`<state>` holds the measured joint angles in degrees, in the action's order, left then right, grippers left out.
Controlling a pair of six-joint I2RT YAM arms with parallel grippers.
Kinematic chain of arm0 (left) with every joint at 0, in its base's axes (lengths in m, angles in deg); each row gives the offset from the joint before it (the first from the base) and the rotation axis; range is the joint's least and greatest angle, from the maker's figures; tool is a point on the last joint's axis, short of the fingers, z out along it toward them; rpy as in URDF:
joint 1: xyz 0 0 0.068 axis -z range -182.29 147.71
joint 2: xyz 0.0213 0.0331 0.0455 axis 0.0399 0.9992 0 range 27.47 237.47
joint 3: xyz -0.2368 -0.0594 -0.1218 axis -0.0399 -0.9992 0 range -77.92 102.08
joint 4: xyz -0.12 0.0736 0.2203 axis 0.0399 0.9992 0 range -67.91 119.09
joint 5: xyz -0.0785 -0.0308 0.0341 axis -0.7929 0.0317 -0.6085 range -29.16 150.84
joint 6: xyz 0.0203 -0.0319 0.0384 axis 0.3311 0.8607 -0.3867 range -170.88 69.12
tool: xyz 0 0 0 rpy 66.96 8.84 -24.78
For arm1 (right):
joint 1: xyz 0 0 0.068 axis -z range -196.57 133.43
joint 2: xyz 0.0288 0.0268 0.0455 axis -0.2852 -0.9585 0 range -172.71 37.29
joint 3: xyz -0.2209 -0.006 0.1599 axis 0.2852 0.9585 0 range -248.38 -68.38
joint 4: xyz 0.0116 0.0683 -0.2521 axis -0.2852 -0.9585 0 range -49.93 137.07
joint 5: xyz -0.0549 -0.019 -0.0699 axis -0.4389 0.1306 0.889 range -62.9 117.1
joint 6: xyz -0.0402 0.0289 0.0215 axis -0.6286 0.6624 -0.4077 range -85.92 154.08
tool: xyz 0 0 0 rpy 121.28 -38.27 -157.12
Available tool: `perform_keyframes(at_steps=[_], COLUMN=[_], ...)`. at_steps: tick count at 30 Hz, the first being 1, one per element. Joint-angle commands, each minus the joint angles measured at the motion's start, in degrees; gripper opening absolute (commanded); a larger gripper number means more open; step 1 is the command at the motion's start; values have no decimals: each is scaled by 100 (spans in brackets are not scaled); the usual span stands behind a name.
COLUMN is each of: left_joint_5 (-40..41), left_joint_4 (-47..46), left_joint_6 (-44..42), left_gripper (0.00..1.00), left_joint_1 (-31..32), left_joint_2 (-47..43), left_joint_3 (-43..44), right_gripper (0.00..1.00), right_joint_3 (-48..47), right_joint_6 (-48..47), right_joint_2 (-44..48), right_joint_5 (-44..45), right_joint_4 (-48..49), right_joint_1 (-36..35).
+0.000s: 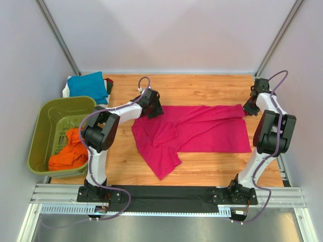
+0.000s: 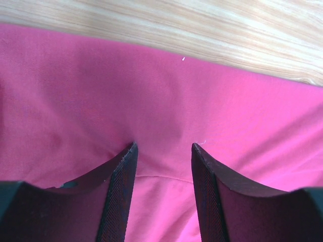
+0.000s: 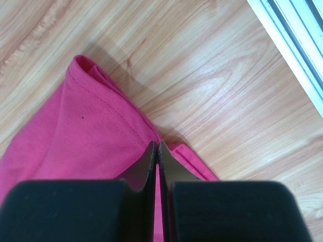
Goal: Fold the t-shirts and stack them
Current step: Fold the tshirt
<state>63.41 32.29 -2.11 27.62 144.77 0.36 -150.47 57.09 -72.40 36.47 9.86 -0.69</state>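
We find the magenta t-shirt [image 1: 212, 128] spread on the wooden table [image 1: 202, 85], its long axis running left to right; one crumpled flap points toward the near edge, left of centre; the shirt's right edge lies near the table's right edge; bare wood shows along the far edge and in the near right area, between the shirt and the near edge. The right gripper [image 3: 157, 146] is clamped on the shirt's far right corner at the hem, fingers pressed together; the left gripper [image 2: 164, 147] stands at the shirt's far left edge, jaws apart, with only flat cloth below the gap. The teal t-shirt [image 1: 87, 84] lies at the far left corner; the orange t-shirts [image 1: 68, 151] lie in the olive basket [image 1: 48, 113] at the table's left edge.
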Motion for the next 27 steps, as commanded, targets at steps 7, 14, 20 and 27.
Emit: perform_keyframes(at_steps=[7, 14, 20, 27], left_joint_5=[244, 288, 288, 314], left_joint_4=[272, 316, 325, 325], left_joint_6=[9, 71, 71, 71], left_gripper=[55, 55, 55, 55], left_joint_1=[-73, -82, -100, -108], left_joint_2=[74, 100, 83, 48], left_joint_3=[-181, -190, -217, -252], right_gripper=[0, 0, 0, 0], right_joint_3=[-379, -528, -388, -344], right_joint_6=[-165, -235, -270, -279], right_joint_2=[272, 466, 694, 712], right_joint_5=[233, 188, 162, 189], right_joint_4=[-357, -559, -577, -700], right_joint_1=[3, 3, 3, 3])
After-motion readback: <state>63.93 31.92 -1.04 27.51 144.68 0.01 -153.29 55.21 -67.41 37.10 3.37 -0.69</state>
